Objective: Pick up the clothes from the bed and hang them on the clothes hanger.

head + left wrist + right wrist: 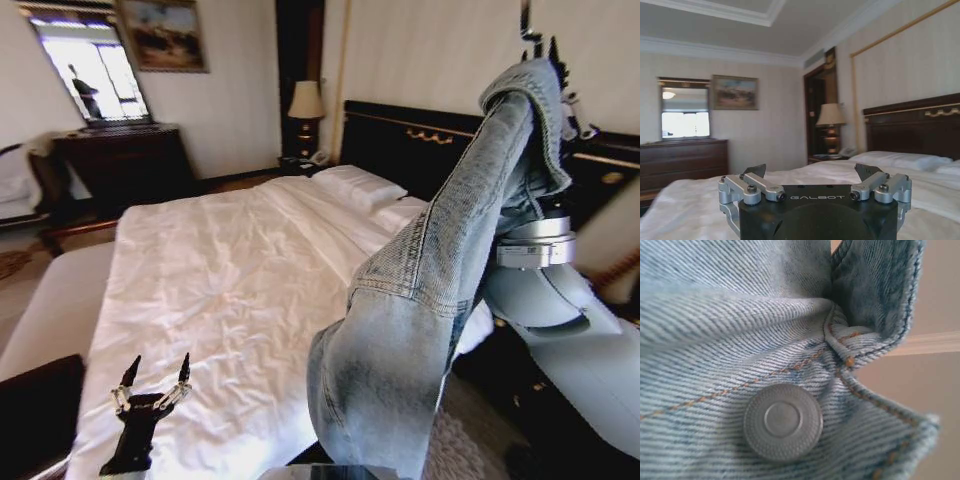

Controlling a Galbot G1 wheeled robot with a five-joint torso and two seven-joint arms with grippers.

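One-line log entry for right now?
right gripper: raised, holding denim jacket | left gripper: open, idle over bed

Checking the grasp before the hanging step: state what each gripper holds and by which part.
The right gripper, raised high, holds the denim jacket by its top edge near a metal button. The left gripper is open over the bed, holding nothing.

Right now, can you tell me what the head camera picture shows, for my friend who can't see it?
The right pincer holds a faded-blue denim jacket high, draped down over its arm beside the white-sheeted bed. The left pincer hovers open over the bed's near edge.
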